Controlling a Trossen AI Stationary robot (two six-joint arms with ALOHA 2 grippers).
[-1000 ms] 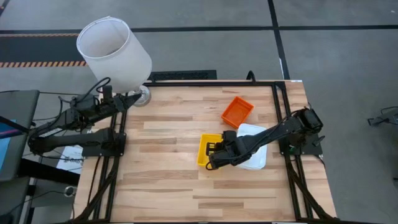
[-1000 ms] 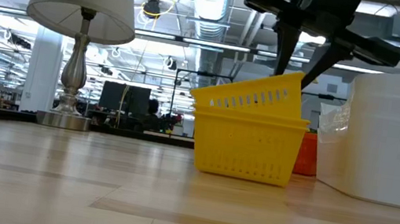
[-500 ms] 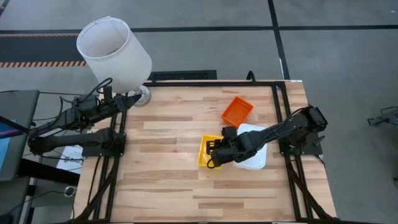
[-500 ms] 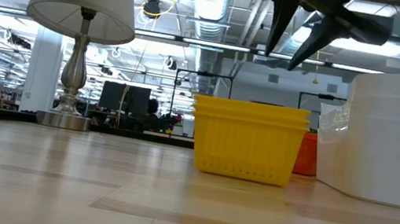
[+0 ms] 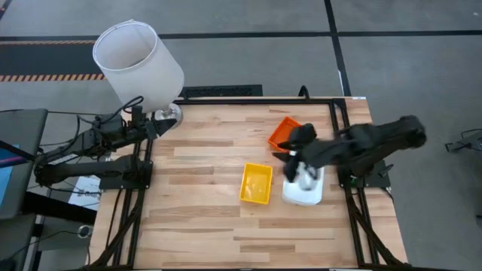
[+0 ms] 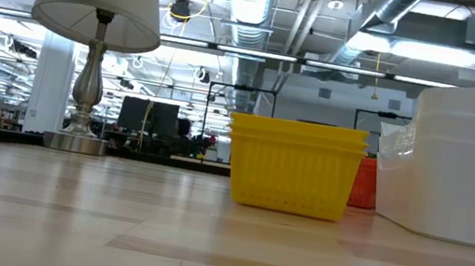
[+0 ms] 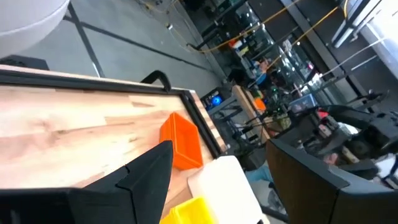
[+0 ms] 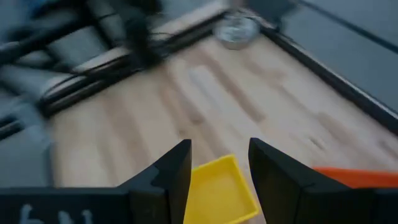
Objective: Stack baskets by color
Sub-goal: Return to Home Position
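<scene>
High view: my right gripper (image 5: 295, 154), open and empty, hangs over the white basket stack (image 5: 305, 194), yellow basket stack (image 5: 256, 183) at its 9 o'clock, so I'd retract high toward 3 o'clock; left gripper (image 5: 153, 125) waits open at the surface's (image 5: 203, 226) 10 o'clock.

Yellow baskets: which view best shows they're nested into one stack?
Low view: the yellow baskets appear side-on, rims layered. The high view shows one yellow rectangle from above; both wrist views catch only part.
</scene>
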